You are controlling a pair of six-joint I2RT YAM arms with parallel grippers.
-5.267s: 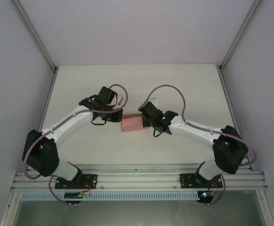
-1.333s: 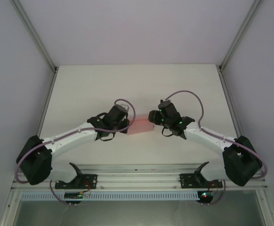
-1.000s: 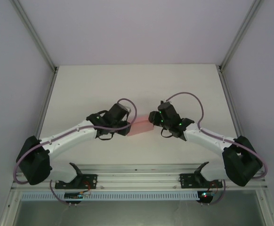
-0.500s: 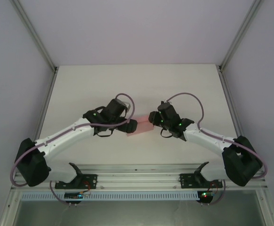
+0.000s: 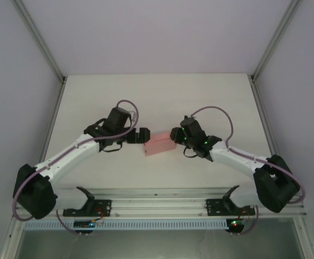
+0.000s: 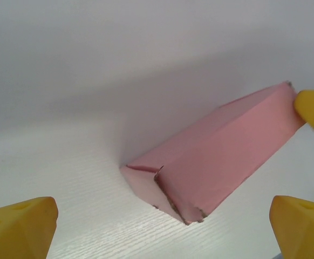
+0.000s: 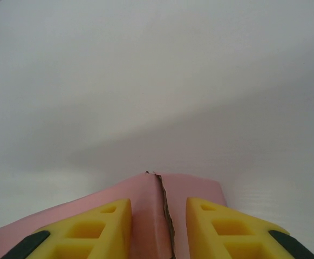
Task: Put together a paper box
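Note:
The paper box [image 5: 159,144] is a small pale-pink closed box held above the white table [image 5: 92,102] between the two arms. My left gripper [image 5: 141,135] stands open just left of it, apart from the card. In the left wrist view the box [image 6: 222,148] lies ahead of the wide-spread yellow fingertips [image 6: 19,226], its near end flap showing a rough seam. My right gripper [image 5: 175,135] is partly open on the box's right end. In the right wrist view the pink card [image 7: 151,216] sits between the yellow fingers [image 7: 97,226], and a torn seam runs down its middle.
The table is bordered by white walls on the left, right and back. A metal rail [image 5: 157,202] carrying the arm bases runs along the near edge. A yellow fingertip of the right gripper [image 6: 313,108] touches the box's far end in the left wrist view.
My left gripper has opened, let go of the box's left end and drawn back to the left. The right gripper has stayed on the right end, opening partway.

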